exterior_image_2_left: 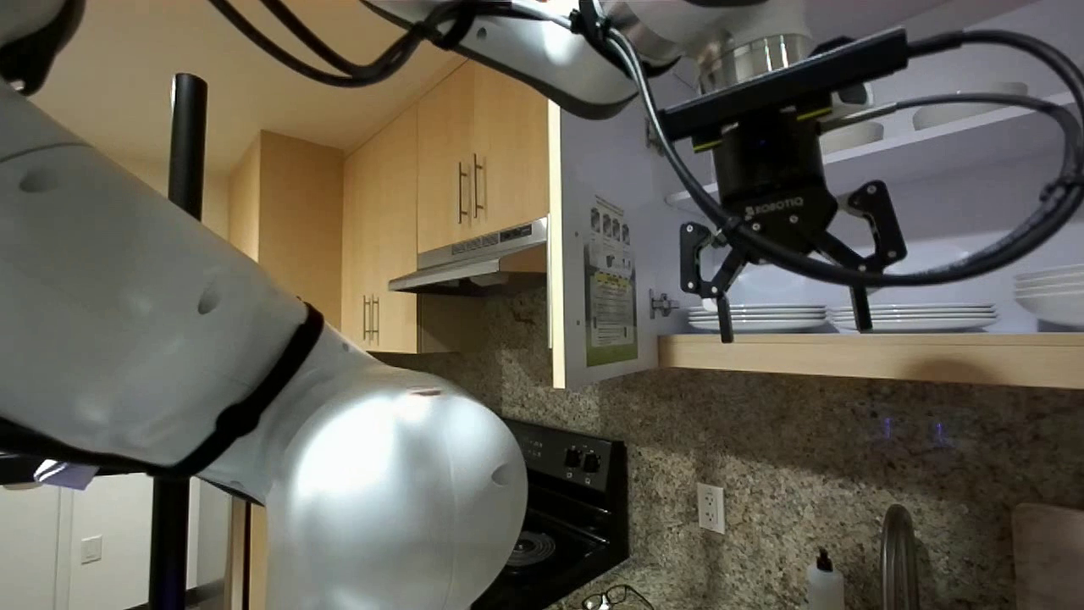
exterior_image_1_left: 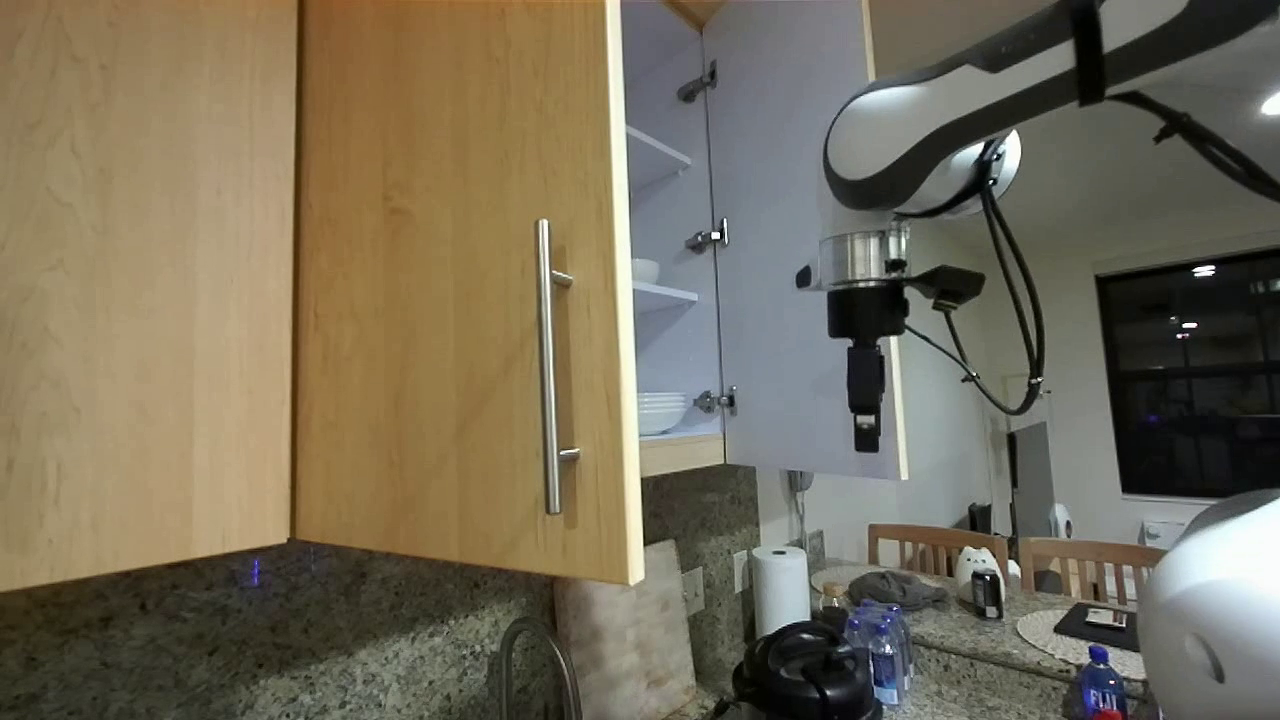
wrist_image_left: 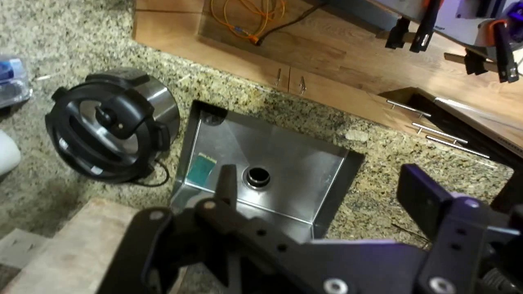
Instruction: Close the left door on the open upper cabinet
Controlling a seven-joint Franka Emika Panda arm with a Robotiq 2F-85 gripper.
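The left door (exterior_image_1_left: 430, 280) is a light-wood panel with a vertical metal bar handle (exterior_image_1_left: 549, 370). It stands open, swung out from the upper cabinet (exterior_image_1_left: 683, 458). In an exterior view its pale inner face (exterior_image_2_left: 605, 220) with a printed sheet shows, and the handle is hidden there. The upper cabinet (exterior_image_2_left: 872, 352) has a white interior with shelves of white dishes. My gripper (exterior_image_2_left: 794, 318) is open and empty, pointing down in front of the cabinet opening, apart from the left door. In an exterior view the gripper (exterior_image_1_left: 866, 435) shows edge-on. In the wrist view its fingers (wrist_image_left: 320, 175) are wide apart.
The pale right door (exterior_image_1_left: 790, 200) also stands open, behind the gripper in an exterior view. Below are a sink (wrist_image_left: 286, 147), a black-lidded pressure cooker (wrist_image_left: 110, 126), a faucet (exterior_image_2_left: 899, 551) and a paper towel roll (exterior_image_1_left: 780, 590). A range hood (exterior_image_2_left: 483, 254) is beyond the left door.
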